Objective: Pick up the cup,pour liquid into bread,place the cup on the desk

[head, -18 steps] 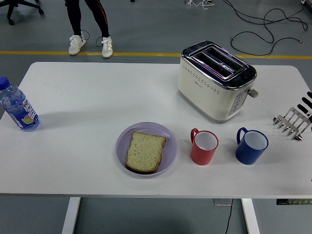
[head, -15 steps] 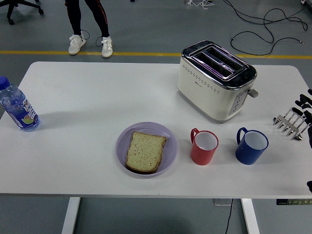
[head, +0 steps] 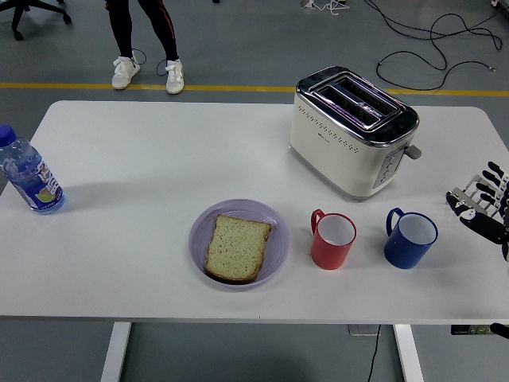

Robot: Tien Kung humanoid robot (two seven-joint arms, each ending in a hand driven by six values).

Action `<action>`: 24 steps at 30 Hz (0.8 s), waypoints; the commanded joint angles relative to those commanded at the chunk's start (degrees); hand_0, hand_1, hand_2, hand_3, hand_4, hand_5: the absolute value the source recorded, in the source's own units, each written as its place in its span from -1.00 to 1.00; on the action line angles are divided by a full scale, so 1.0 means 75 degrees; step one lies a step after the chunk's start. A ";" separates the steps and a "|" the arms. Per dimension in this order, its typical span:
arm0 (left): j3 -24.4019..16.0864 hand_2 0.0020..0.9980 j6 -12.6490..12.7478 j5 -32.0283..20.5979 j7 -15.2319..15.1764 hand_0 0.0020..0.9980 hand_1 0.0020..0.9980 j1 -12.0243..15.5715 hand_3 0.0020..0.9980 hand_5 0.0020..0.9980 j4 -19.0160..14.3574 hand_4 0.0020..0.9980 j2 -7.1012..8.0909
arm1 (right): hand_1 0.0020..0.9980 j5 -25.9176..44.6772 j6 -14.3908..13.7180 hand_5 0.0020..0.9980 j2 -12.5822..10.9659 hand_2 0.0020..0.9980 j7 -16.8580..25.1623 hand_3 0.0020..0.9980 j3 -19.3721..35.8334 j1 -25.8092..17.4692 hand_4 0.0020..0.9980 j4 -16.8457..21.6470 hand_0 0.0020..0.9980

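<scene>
Only the right hand [head: 483,208] has moved since the earlier pictures: it has come further in from the right edge and now covers the small metal rack that stood there. Everything on the worktop [head: 143,159] lies as it did before.

From left to right: a water bottle [head: 27,177] stands at the 9 o'clock edge. A purple plate [head: 270,263] with one slice of bread [head: 236,247] sits near the front, at about 6 o'clock. Just to the right of the plate stands a red cup [head: 332,240], upright, its handle turned to the plate. Next to it, a little apart, stands a blue cup [head: 410,238], also upright. Behind both cups, at about 1 o'clock, is a cream toaster [head: 350,131]. The right hand hangs at 3 o'clock, near the blue cup but not touching it; its fingers are spread and it holds nothing. The left hand is not visible.

I judge that the task is only at its beginning. No cup is lifted, the bread looks dry, and the hand is on its way to a cup, probably the blue one, though I cannot tell for sure. The grasp, the pouring over the bread and the setting down of the cup are all left to do.
</scene>
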 joint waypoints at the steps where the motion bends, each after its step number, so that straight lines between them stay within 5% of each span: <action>1: 0.0015 0.42 0.0005 -0.0024 -0.0006 0.31 0.38 0.0006 0.19 0.78 0.0000 -0.36 0.0000 | 0.69 -0.0002 -0.0142 -0.80 0.0025 0.88 0.0094 0.94 -0.0064 -0.0004 0.97 -0.0057 0.79; 9: 0.0140 0.42 0.0032 -0.0264 -0.0036 0.31 0.38 0.0067 0.19 0.79 0.0000 -0.36 0.0000 | 0.72 0.0590 -0.1116 -0.82 0.0105 0.89 0.1111 1.00 -0.0965 -0.0247 0.94 -0.0112 0.88; 17: 0.0158 0.42 0.0020 -0.0291 -0.0039 0.31 0.38 0.0010 0.19 0.79 0.0000 -0.36 0.0000 | 0.73 0.0823 -0.1294 -0.83 0.0094 0.89 0.1384 1.00 -0.1538 -0.0459 0.95 0.0076 0.88; 24: 0.0174 0.42 0.0044 -0.0401 -0.0059 0.31 0.38 0.0050 0.19 0.79 0.0000 -0.36 0.0000 | 0.73 0.1171 -0.1213 -0.84 0.0165 0.89 0.1541 1.00 -0.1877 -0.0386 0.97 -0.0362 0.89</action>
